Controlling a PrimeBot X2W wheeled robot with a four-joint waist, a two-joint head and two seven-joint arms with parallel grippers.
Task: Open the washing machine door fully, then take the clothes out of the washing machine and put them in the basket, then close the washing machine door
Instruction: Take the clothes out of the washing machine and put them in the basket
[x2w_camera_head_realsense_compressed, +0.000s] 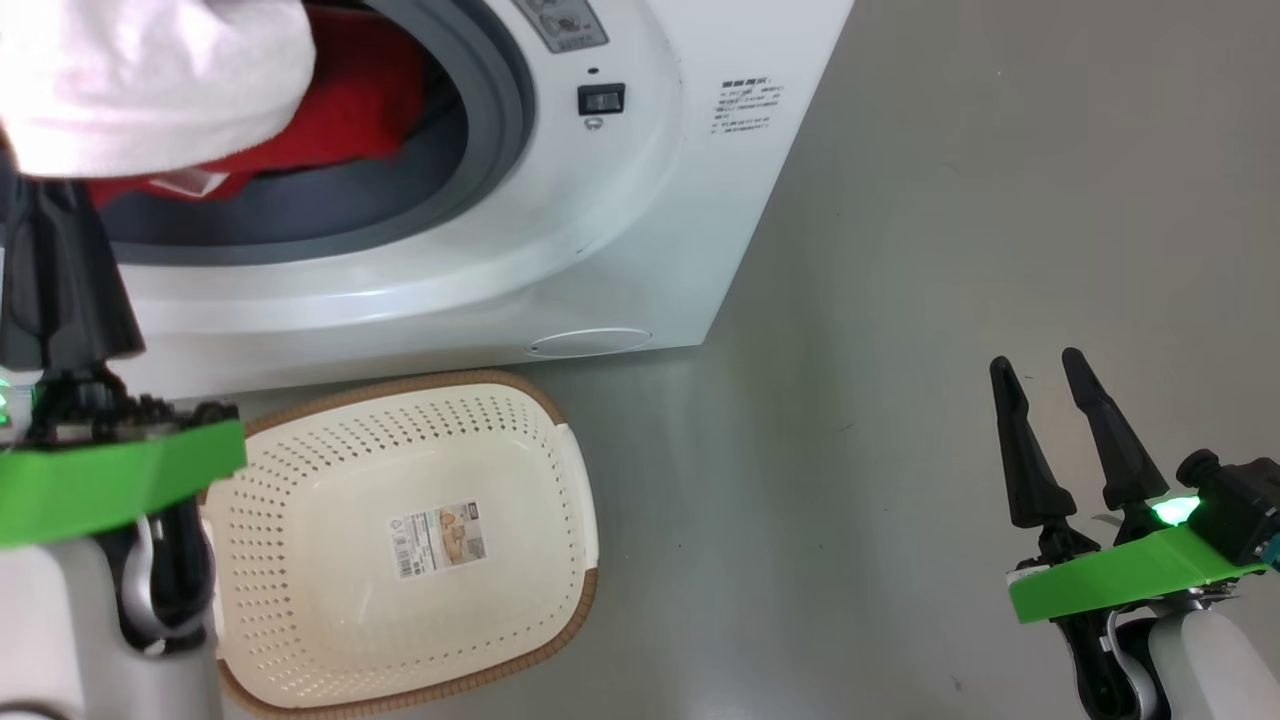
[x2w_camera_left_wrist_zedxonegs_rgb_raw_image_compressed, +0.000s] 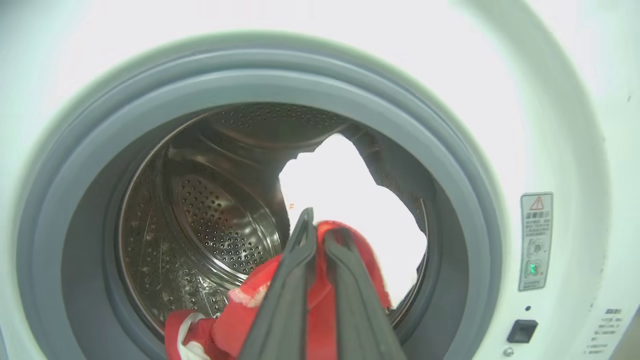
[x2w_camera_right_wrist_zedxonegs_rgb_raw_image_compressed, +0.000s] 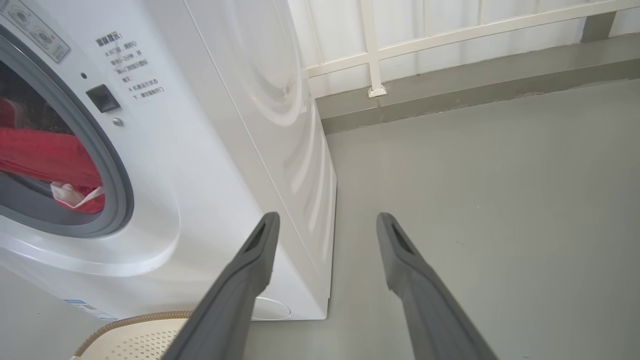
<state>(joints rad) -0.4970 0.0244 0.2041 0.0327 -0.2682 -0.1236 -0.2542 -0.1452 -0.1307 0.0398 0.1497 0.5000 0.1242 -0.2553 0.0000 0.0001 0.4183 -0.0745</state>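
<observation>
1. left gripper (x2w_camera_left_wrist_zedxonegs_rgb_raw_image_compressed: 320, 227) jaws are closed on the clothes (x2w_camera_left_wrist_zedxonegs_rgb_raw_image_compressed: 240, 315) at the washing machine (x2w_camera_head_realsense_compressed: 640, 250) mouth.
2. the basket (x2w_camera_head_realsense_compressed: 330, 480) is placed below, nearest the left gripper.
3. right gripper (x2w_camera_right_wrist_zedxonegs_rgb_raw_image_compressed: 327, 222) jaws are found open.

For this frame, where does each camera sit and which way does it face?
Head: up top, looking down at the basket and washing machine front; left tool at left, right tool lower right.
Left wrist: at the opening, facing into the drum; left tool shut on the clothes.
Right wrist: low, facing along the floor past the washing machine's side; right tool open.
Shared: all three show washing machine and clothes.
</observation>
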